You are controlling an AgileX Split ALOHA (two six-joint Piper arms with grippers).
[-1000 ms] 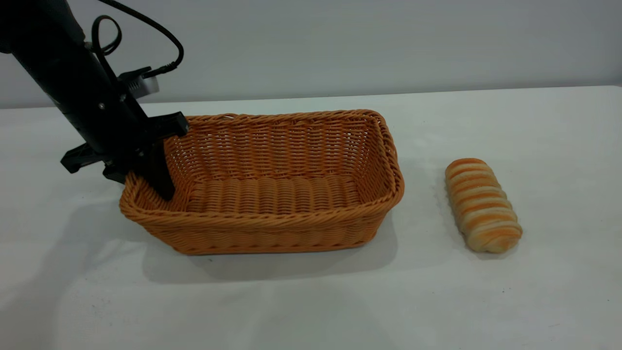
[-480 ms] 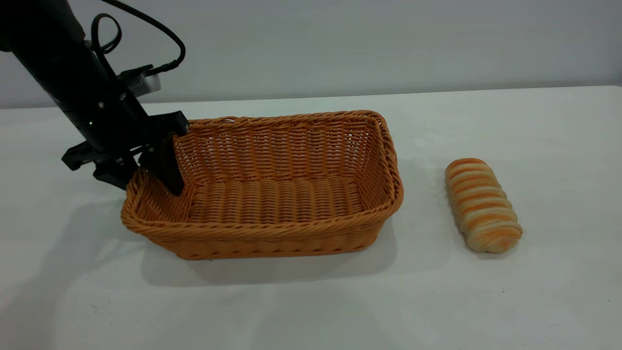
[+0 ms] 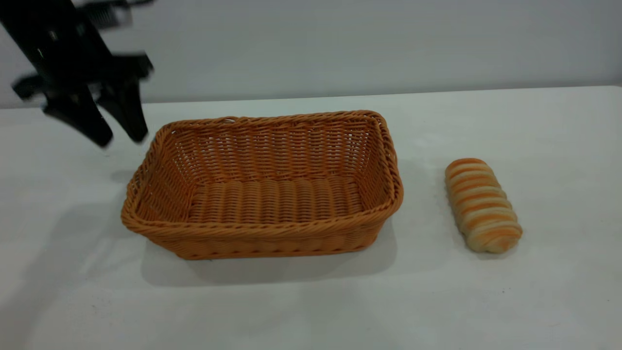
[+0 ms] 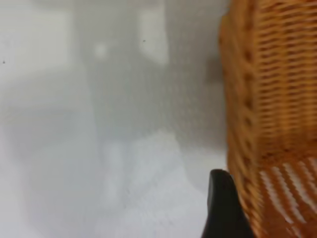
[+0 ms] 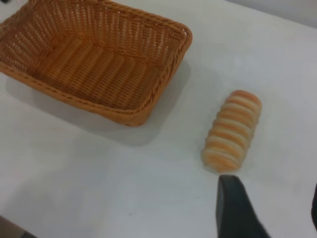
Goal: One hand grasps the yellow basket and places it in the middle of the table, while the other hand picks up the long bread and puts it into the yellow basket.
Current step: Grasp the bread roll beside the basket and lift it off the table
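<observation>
The yellow basket (image 3: 265, 187) stands empty on the white table (image 3: 311, 306), left of centre. The long bread (image 3: 482, 204) lies on the table to the basket's right, apart from it. My left gripper (image 3: 122, 138) is open and empty, raised above the table just beyond the basket's left end, clear of the rim. In the left wrist view one dark finger (image 4: 223, 210) shows beside the basket's wall (image 4: 270, 114). My right gripper (image 5: 272, 198) is open and empty, above the table a little short of the bread (image 5: 232, 131). The basket (image 5: 94, 57) lies farther off.
A plain grey wall runs behind the table's far edge. Bare tabletop lies in front of the basket and around the bread. A few dark specks mark the surface.
My left gripper has let go of the basket's left rim, opened, and risen up and to the left. The basket stays where it was set. The bread has not moved.
</observation>
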